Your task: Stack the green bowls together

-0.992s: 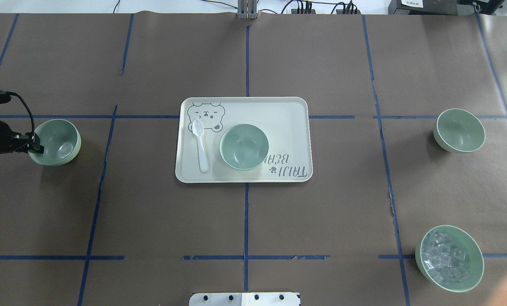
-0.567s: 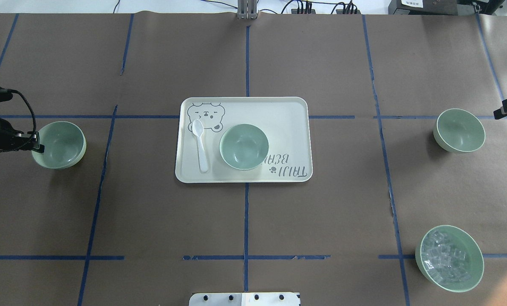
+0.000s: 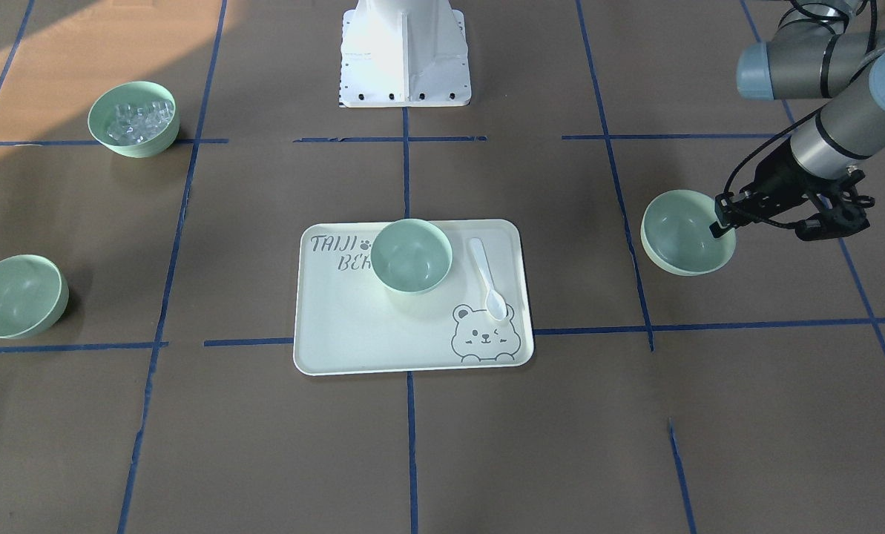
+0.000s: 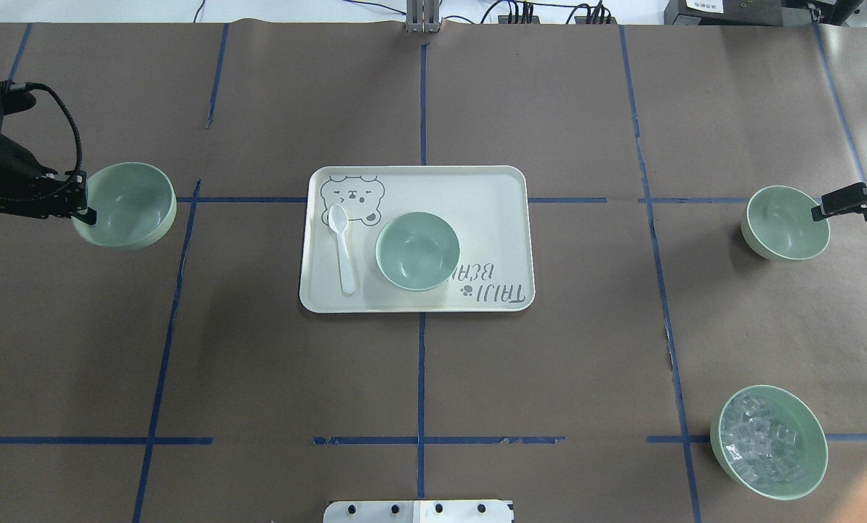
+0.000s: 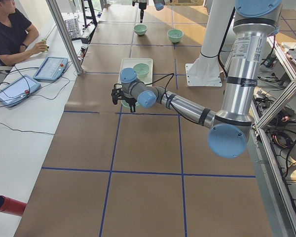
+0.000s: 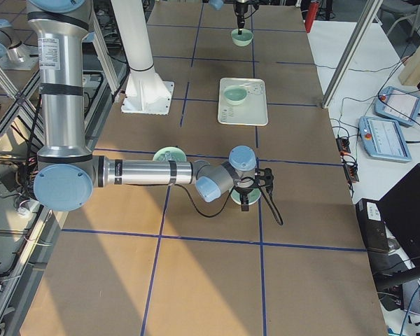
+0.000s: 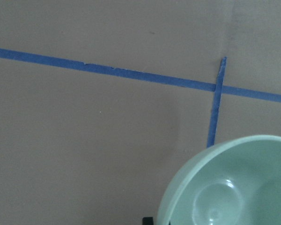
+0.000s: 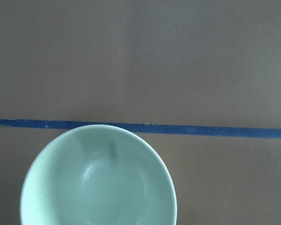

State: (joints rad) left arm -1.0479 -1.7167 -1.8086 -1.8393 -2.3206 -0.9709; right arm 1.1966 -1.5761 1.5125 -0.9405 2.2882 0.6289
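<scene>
Four pale green bowls show. One bowl (image 4: 417, 250) stands on the cream tray (image 4: 477, 189). My left gripper (image 4: 84, 211) is shut on the left rim of the left bowl (image 4: 124, 205) and holds it slightly tilted above the table; the bowl also shows in the left wrist view (image 7: 234, 187) and the front view (image 3: 687, 232). My right gripper (image 4: 818, 212) reaches over the right rim of the right bowl (image 4: 785, 221), which rests on the table and fills the bottom of the right wrist view (image 8: 98, 178). Whether the right gripper is open or shut, I cannot tell.
A white spoon (image 4: 342, 247) lies on the tray left of its bowl. A green bowl of clear cubes (image 4: 767, 442) stands at the near right. The robot's base (image 3: 405, 52) is at the near middle edge. Blue tape lines cross the brown table.
My left gripper has lifted the left bowl and carried it away from the robot and slightly toward the tray. My right gripper has come in from the right edge to the right bowl's rim.
</scene>
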